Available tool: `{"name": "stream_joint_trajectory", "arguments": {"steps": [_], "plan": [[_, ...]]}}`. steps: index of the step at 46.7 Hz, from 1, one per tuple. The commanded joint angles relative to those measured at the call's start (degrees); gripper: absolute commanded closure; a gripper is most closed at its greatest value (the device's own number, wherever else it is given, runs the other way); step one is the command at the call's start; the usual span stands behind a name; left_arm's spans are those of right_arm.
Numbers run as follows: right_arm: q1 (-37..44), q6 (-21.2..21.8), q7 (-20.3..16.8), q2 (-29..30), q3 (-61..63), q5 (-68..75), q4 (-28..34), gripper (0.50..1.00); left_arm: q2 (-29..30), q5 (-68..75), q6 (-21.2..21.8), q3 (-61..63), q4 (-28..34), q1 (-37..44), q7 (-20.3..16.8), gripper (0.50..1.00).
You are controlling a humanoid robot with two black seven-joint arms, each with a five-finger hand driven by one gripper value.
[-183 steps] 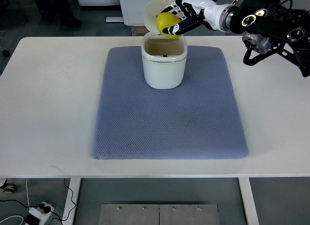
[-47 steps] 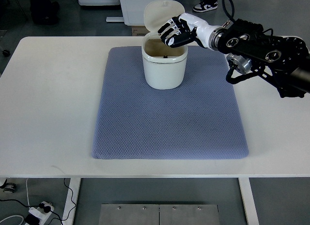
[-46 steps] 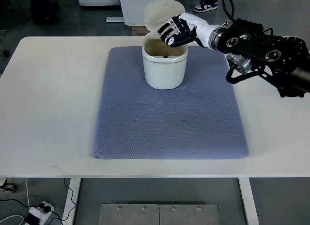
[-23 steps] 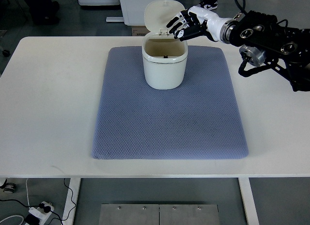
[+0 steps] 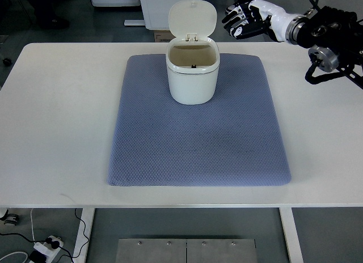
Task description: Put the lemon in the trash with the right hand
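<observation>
A white trash bin [image 5: 193, 76] stands at the far middle of the blue-grey mat [image 5: 198, 138], its hinged lid [image 5: 192, 17] tipped up and back. The bin's opening shows a tan inside; no lemon is visible anywhere. My right hand [image 5: 243, 22] hovers past the table's far edge, to the right of the lid, with its fingers loosely spread and holding nothing. Its black forearm [image 5: 334, 39] comes in from the upper right. The left arm does not show.
The mat lies on a white table [image 5: 57, 115]. Behind the far edge stand white cabinets [image 5: 153, 5] and a cardboard box [image 5: 161, 35]. A power strip and cables [image 5: 48, 246] lie on the floor at the lower left.
The lemon that my right hand held over the bin is gone from view. The hand opened, then drew back to the right, away from the bin.
</observation>
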Motion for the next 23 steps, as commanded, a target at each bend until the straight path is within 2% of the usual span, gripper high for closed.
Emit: {"name": "stream_joint_trajectory", "arguments": {"steps": [1, 8, 11, 16, 18, 20, 23], "plan": [[-0.6, 0.0, 0.0, -1.4, 0.0, 0.0, 0.0, 0.814, 0.0, 0.0, 0.0, 0.0, 0.0, 0.0, 0.0, 0.500], [-1.8, 0.0, 0.0, -4.2, 1.6, 0.2, 0.0, 0.747, 0.0, 0.0, 0.0, 0.0, 0.0, 0.0, 0.0, 0.500], [-3.2, -0.1, -0.2, -5.3, 3.5, 0.1, 0.0, 0.701, 0.0, 0.1, 0.0, 0.0, 0.0, 0.0, 0.0, 0.500], [-5.4, -0.4, -0.2, -7.2, 7.1, -0.2, 0.0, 0.664, 0.0, 0.0, 0.0, 0.1, 0.0, 0.0, 0.0, 0.500], [-6.1, -0.6, -0.1, -7.9, 8.0, -0.2, 0.0, 0.614, 0.0, 0.0, 0.0, 0.0, 0.0, 0.0, 0.0, 0.500], [-6.7, -0.8, -0.1, -8.2, 9.2, -0.2, 0.0, 0.522, 0.0, 0.0, 0.0, 0.0, 0.0, -0.1, 0.0, 0.500], [-7.4, -0.9, 0.0, -8.7, 10.8, -0.2, -0.1, 0.505, 0.0, 0.1, 0.0, 0.0, 0.0, -0.1, 0.0, 0.500]]}}
